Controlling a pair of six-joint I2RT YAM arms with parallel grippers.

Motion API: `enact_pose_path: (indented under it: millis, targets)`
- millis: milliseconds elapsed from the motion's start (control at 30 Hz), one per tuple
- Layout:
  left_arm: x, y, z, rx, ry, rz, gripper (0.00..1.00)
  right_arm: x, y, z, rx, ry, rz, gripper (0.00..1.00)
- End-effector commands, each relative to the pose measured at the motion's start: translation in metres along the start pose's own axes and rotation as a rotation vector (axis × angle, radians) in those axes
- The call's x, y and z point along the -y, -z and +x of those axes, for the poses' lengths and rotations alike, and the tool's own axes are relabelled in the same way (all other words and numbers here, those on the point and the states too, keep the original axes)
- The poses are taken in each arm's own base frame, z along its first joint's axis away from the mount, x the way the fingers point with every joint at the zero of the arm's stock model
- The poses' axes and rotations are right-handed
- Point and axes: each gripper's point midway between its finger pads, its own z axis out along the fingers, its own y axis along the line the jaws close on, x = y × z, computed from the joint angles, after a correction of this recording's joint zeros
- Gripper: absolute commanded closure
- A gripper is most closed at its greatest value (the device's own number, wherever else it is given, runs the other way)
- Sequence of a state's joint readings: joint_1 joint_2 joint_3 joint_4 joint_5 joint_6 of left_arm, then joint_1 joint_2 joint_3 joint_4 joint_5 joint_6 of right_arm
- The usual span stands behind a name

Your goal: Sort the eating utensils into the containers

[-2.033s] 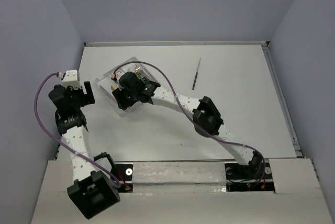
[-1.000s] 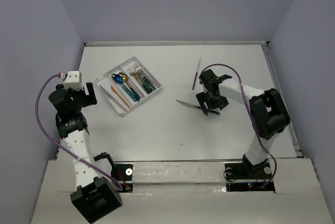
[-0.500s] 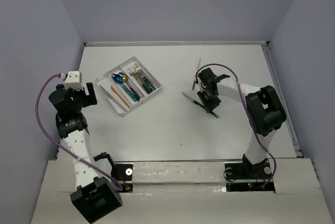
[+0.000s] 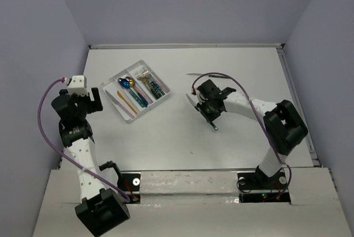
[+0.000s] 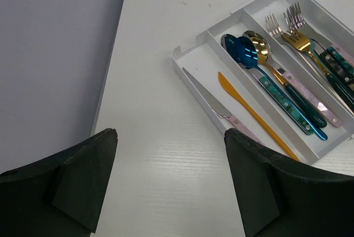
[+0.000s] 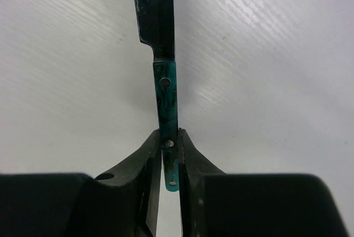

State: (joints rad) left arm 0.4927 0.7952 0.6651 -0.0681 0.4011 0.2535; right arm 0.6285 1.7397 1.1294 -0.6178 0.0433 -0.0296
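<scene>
Pinching the knife [image 6: 166, 90] by its handle, the right gripper [image 6: 168, 137] looked mid-carry; next it needed to reach the tray [image 5: 178, 58] at nine o'clock. The left gripper [image 5: 168, 143] hung spread.

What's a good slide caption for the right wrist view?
The right arm's fingers pinch a teal-handled knife near its handle end, over the white table.
</scene>
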Motion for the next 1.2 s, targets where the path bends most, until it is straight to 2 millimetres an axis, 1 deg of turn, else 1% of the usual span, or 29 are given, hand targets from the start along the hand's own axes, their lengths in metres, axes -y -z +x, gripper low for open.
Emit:
enact_pose_path:
  millis: [0,33,67,100,133,167,200,233,267,300,333,367,400,433,467,500,533,567,600,633,667,700,733,767,800,833,900,933,1167]
  targets:
    - [0.006,0.007,-0.028,0.071,-0.036,0.042,0.11,-0.007,0.058,-0.083,0.379,-0.051,0.026,1.0]
    - [0.009,0.007,-0.03,0.074,-0.039,0.058,0.12,-0.008,0.069,-0.095,0.436,-0.074,0.04,1.0]
    - [0.016,0.01,-0.039,0.091,-0.046,0.095,0.12,-0.009,0.087,-0.114,0.525,-0.092,0.039,1.0]
    - [0.02,0.011,-0.039,0.085,-0.044,0.118,0.13,-0.012,0.101,-0.13,0.59,-0.124,0.033,1.0]
    - [0.024,0.012,-0.043,0.089,-0.042,0.144,0.14,-0.02,0.112,-0.142,0.638,-0.133,0.012,1.0]
    - [0.031,0.015,-0.056,0.111,-0.044,0.185,0.14,-0.027,0.125,-0.161,0.715,-0.145,-0.009,1.0]
    - [0.038,0.017,-0.061,0.115,-0.041,0.215,0.14,-0.034,0.134,-0.172,0.76,-0.148,-0.019,1.0]
    - [0.044,0.02,-0.067,0.123,-0.037,0.245,0.15,-0.046,0.152,-0.19,0.827,-0.146,-0.014,1.0]
    - [0.05,0.024,-0.082,0.148,-0.034,0.272,0.15,-0.053,0.166,-0.207,0.898,-0.156,-0.02,1.0]
    - [0.06,0.029,-0.089,0.161,-0.032,0.324,0.15,-0.061,0.163,-0.218,0.912,-0.154,-0.019,1.0]
    - [0.072,0.034,-0.1,0.177,-0.023,0.372,0.15,-0.076,0.187,-0.24,0.984,-0.166,-0.048,1.0]
    - [0.084,0.039,-0.105,0.186,-0.019,0.43,0.14,-0.086,0.177,-0.25,0.978,-0.167,-0.06,1.0]
    - [0.092,0.042,-0.11,0.195,-0.018,0.465,0.14,-0.095,0.182,-0.261,0.995,-0.171,-0.083,1.0]
    - [0.104,0.047,-0.115,0.205,-0.022,0.515,0.14,-0.105,0.203,-0.279,1.048,-0.184,-0.123,1.0]
    - [0.111,0.05,-0.118,0.209,-0.019,0.545,0.13,-0.122,0.207,-0.286,1.057,-0.171,-0.152,1.0]
    - [0.119,0.053,-0.12,0.209,-0.003,0.577,0.12,-0.132,0.208,-0.293,1.066,-0.163,-0.167,1.0]
    - [0.13,0.053,-0.12,0.204,0.0,0.616,0.11,-0.149,0.212,-0.304,1.087,-0.151,-0.184,1.0]
    - [0.134,0.053,-0.119,0.201,0.011,0.632,0.11,-0.15,0.199,-0.305,1.07,-0.144,-0.173,1.0]
    - [0.138,0.053,-0.119,0.198,0.022,0.647,0.11,-0.164,0.215,-0.313,1.105,-0.136,-0.201,1.0]
    - [0.141,0.052,-0.121,0.203,0.047,0.662,0.11,-0.174,0.206,-0.315,1.096,-0.121,-0.208,1.0]
    - [0.143,0.048,-0.116,0.189,0.066,0.67,0.11,-0.181,0.208,-0.318,1.102,-0.115,-0.22,1.0]
    - [0.144,0.046,-0.12,0.197,0.097,0.67,0.11,-0.189,0.217,-0.322,1.121,-0.106,-0.244,1.0]
    - [0.144,0.045,-0.121,0.203,0.108,0.667,0.11,-0.201,0.219,-0.322,1.121,-0.091,-0.266,1.0]
    - [0.143,0.041,-0.117,0.196,0.124,0.658,0.11,-0.204,0.213,-0.323,1.115,-0.086,-0.27,1.0]
    - [0.143,0.04,-0.121,0.217,0.125,0.66,0.11,-0.212,0.218,-0.323,1.121,-0.076,-0.289,1.0]
    - [0.144,0.04,-0.121,0.216,0.133,0.671,0.11,-0.221,0.216,-0.322,1.116,-0.061,-0.302,1.0]
    - [0.145,0.039,-0.123,0.228,0.133,0.674,0.11,-0.224,0.217,-0.323,1.118,-0.058,-0.312,1.0]
    - [0.144,0.038,-0.122,0.229,0.139,0.668,0.12,-0.232,0.22,-0.321,1.119,-0.046,-0.334,1.0]
    - [0.138,0.018,-0.108,0.196,0.196,0.616,0.16,-0.257,0.228,-0.318,1.126,0.001,-0.386,1.0]
